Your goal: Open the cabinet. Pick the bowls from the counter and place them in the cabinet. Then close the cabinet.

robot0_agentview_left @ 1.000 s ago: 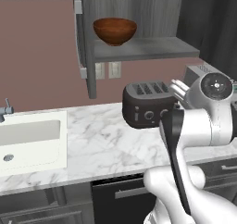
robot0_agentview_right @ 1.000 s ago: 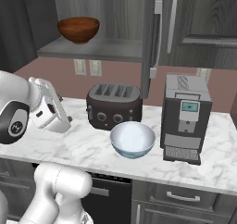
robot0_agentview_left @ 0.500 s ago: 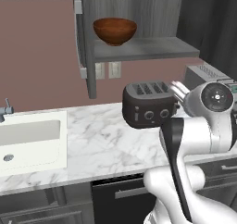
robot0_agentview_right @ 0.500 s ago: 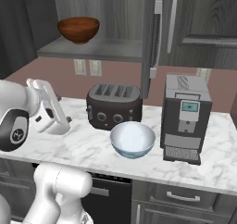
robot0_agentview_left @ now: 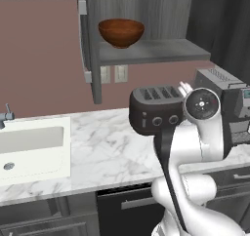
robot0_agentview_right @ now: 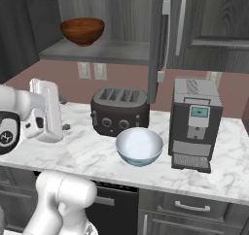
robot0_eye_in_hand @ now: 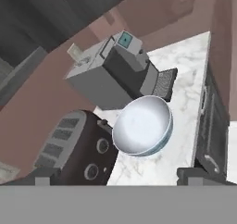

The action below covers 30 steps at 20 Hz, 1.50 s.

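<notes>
One bowl (robot0_agentview_right: 82,31) shelved, other (robot0_eye_in_hand: 142,125) on counter (robot0_agentview_right: 87,151)

The robot arm (robot0_agentview_left: 188,147) is glossy white and rounded, with a dark strip and round dark joint caps.

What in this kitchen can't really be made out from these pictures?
- White bowl: in the left base view it sits behind the robot's own arm.
- Coffee machine: partly covered by the arm and cut off by the right edge of the left base view.
- Sink: cut off by that view's left edge.
- Cabinet: tops of the doors run past the upper edge of the right base view.
- Coffee machine's screen: too small to read.
</notes>
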{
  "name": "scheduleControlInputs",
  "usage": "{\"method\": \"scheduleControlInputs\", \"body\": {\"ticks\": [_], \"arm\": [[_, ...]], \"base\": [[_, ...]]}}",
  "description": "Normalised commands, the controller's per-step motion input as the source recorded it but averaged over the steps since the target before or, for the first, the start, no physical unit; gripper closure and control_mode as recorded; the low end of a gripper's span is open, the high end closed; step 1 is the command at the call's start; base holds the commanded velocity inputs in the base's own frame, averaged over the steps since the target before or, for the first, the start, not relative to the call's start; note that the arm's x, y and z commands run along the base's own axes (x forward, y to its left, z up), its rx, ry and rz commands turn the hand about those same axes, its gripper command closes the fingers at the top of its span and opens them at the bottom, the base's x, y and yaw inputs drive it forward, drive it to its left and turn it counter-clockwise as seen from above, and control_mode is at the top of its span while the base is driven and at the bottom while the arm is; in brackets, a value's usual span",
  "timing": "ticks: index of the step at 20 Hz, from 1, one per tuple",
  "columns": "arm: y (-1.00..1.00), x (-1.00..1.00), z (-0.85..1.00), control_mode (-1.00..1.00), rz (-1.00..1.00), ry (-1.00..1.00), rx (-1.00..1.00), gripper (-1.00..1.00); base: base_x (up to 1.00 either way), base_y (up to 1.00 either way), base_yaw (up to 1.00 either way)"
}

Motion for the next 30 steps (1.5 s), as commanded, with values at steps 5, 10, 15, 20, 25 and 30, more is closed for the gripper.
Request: {"method": "scheduleControlInputs", "body": {"ticks": [5,10,15,20,25,30], "arm": [[0.0,0.0,-0.36,-1.0,-0.47,-0.19,0.08,-1.0],[0.0,0.0,-0.33,-1.0,-0.39,-0.28,0.14,-1.0],[-0.13,0.0,-0.34,-1.0,-0.3,-0.26,0.22,-1.0],[-0.07,0.0,-0.29,-1.0,-0.22,-0.18,0.17,-1.0],[-0.13,0.02,-0.3,-1.0,-0.03,-0.14,0.15,-1.0],[-0.19,0.11,-0.3,-1.0,0.05,-0.02,0.13,-1.0]], "base": [[0.0,0.0,0.0],[0.0,0.0,0.0],[0.0,0.0,0.0],[0.0,0.0,0.0],[0.0,0.0,0.0],[0.0,0.0,0.0]]}}
